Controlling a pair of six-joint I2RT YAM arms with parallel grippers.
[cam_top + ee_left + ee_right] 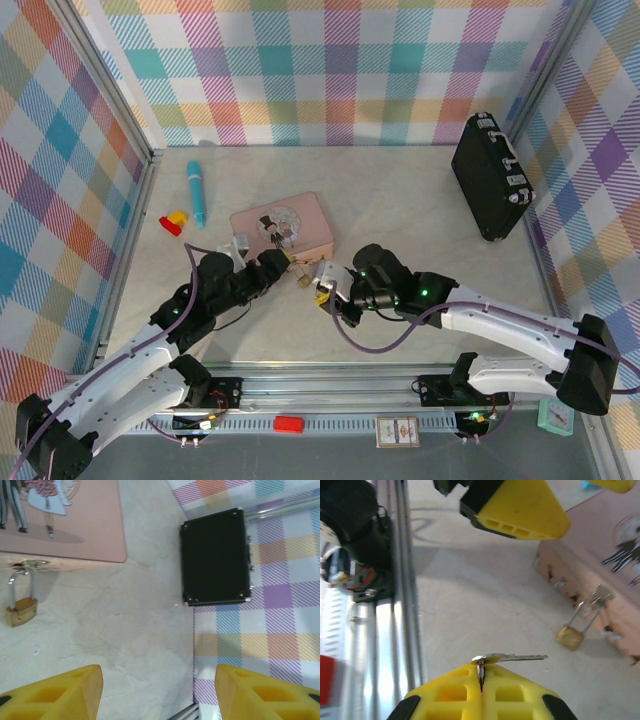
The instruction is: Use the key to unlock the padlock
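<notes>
The counter [400,210] carries a black case [488,175] standing by its far right corner and a pink box [283,225] lying left of centre. The left hand [157,680] is beside the box's near side, jaws apart and holding nothing; the right hand [481,672] is closed tight. The padlock [570,636] hangs by its shackle from the box's near-side latch, brass body on the counter, while the key [515,657] is pinched by its head in the right hand, clear of the padlock.
</notes>
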